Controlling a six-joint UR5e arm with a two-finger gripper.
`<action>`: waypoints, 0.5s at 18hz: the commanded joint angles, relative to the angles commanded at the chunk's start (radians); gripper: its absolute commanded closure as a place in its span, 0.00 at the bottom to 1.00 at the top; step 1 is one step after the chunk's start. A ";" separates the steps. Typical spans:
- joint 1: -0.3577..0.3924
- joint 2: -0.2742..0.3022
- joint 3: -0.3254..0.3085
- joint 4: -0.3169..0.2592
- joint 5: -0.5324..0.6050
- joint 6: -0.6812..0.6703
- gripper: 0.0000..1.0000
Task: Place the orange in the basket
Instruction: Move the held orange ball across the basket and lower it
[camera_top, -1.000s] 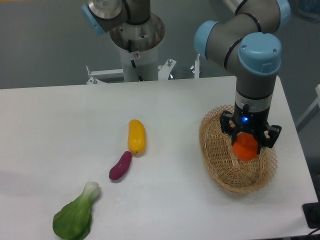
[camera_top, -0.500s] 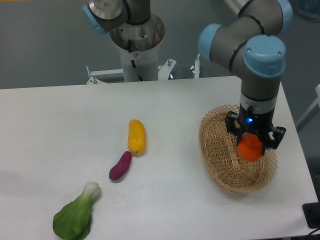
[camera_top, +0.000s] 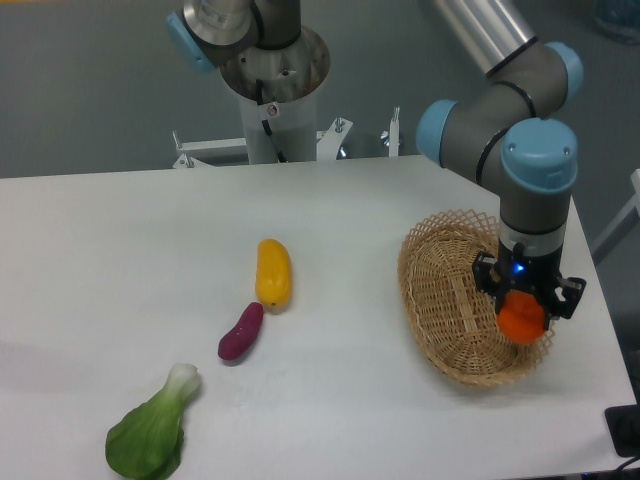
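The black two-finger gripper (camera_top: 524, 318), jaws clenched on the small round bright orange fruit (camera_top: 521, 320), holds it over the right inner edge of the oval tan wicker basket (camera_top: 445, 305) on the white table (camera_top: 120, 260).

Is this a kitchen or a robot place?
Probably a robot lab, not a kitchen. A robot arm's gripper holds the orange over the basket on a plain white table, against a bare grey wall.

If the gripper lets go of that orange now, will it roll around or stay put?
The orange looks round and smooth, so it would probably roll a little. It hangs near the basket's right rim, whose raised wall should likely catch it. The gripper holds it undented, suggesting it is firm.
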 joint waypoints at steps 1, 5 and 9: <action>0.002 -0.005 0.003 0.003 -0.015 -0.023 0.47; -0.015 -0.049 -0.008 0.034 -0.018 -0.092 0.47; -0.025 -0.055 -0.006 0.034 -0.018 -0.111 0.47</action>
